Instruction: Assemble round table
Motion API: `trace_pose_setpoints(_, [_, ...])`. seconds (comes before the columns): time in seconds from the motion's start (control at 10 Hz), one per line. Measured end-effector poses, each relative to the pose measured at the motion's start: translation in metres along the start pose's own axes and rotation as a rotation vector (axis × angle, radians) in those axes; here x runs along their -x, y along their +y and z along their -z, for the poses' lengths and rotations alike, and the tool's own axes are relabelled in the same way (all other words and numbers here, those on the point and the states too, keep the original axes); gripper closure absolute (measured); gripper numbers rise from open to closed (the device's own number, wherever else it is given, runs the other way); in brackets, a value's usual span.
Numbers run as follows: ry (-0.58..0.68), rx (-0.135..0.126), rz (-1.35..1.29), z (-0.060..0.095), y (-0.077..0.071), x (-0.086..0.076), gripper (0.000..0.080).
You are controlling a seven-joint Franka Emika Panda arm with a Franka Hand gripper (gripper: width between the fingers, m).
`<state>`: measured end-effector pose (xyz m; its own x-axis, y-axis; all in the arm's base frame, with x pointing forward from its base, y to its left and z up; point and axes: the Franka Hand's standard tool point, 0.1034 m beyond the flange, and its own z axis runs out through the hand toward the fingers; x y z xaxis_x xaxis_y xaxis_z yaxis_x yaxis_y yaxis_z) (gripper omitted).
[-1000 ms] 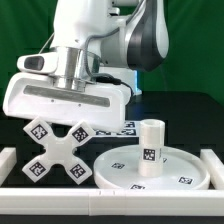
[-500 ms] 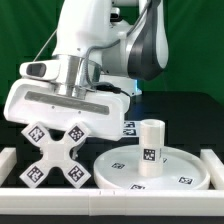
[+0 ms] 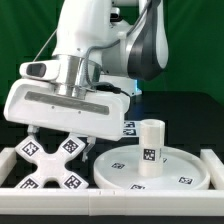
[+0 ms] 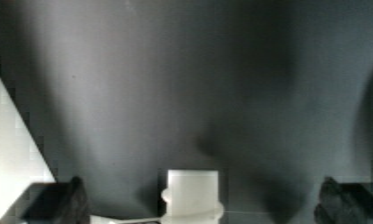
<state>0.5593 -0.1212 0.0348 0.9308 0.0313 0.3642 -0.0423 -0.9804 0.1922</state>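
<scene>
Your cross-shaped base (image 3: 55, 165) stands on edge, tags facing the camera, at the exterior view's left, just beside the round disc (image 3: 185, 166), on which the leg (image 3: 150, 148) stands upright. Its four arms run diagonally as an X, so it has no single long axis. Your gripper (image 4: 201, 200) hangs over it with jaws spread wide. The base's white stub shows between the fingertips (image 4: 50, 200), touching neither.

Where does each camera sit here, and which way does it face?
Exterior view: off the arm, low at the table's edge, facing base, disc and leg; shows arm and gripper.
Wrist view: on the wrist, looking down at the dark table; shows both fingertips, wide apart.
Shared: the gripper and a white piece between its fingers, probably the base.
</scene>
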Motion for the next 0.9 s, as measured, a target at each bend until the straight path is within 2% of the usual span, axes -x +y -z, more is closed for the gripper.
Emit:
trace_pose_setpoints(0.2, [-0.05, -0.051, -0.031, 0.031, 0.01, 0.003, 0.0151])
trace_pose_setpoints(0.4, [-0.08, -0.083, -0.057, 0.044, 0.011, 0.003, 0.0151])
trace_pose_setpoints(0.5, [-0.103, -0.107, -0.065, 0.049, 0.01, 0.002, 0.0151])
trace_pose_setpoints(0.6, [-0.109, -0.113, -0.068, 0.049, 0.01, -0.001, 0.0151])
trace_pose_setpoints(0.8, [-0.119, -0.109, -0.074, 0.043, 0.014, 0.002, 0.0151])
trace_pose_setpoints(0.9, [-0.142, -0.134, -0.079, 0.043, 0.009, -0.004, 0.0151])
